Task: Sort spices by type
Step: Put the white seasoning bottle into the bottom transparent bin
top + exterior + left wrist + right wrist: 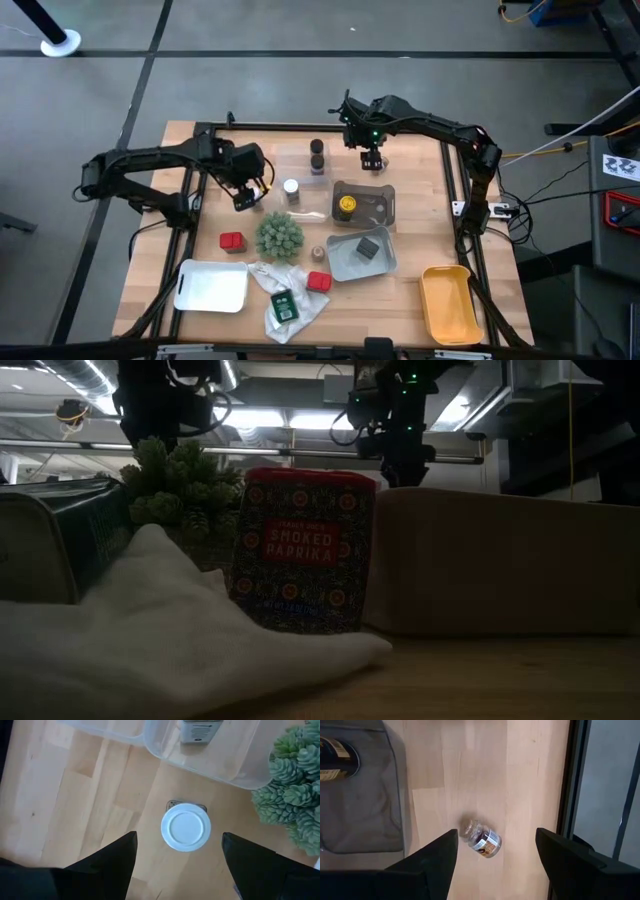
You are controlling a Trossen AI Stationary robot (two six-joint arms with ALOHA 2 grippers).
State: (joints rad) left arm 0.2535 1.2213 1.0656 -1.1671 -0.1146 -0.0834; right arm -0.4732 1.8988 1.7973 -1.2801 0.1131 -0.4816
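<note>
My left gripper (177, 865) is open above a white-capped jar (185, 827), which stands upright on the table (291, 188); the fingers stand either side of it, apart from it. My right gripper (495, 865) is open above a small labelled jar (482, 840) lying on its side on the table near the far edge. Two dark brown jars (317, 156) stand in a clear tray (300, 160). A yellow-capped jar (346, 205) sits in a grey tray (380, 205). A dark grey block (367, 248) lies in another grey tray (345, 262). Red packets (231, 241) (319, 281) and a tan round piece (318, 253) lie on the table.
A green bushy plant (278, 235) stands mid-table, close to my left gripper. A white cloth with a green packet (284, 307) lies near the front. A white tray (212, 285) sits front left, a yellow tray (446, 300) front right. The table frame (567, 795) runs beside the lying jar.
</note>
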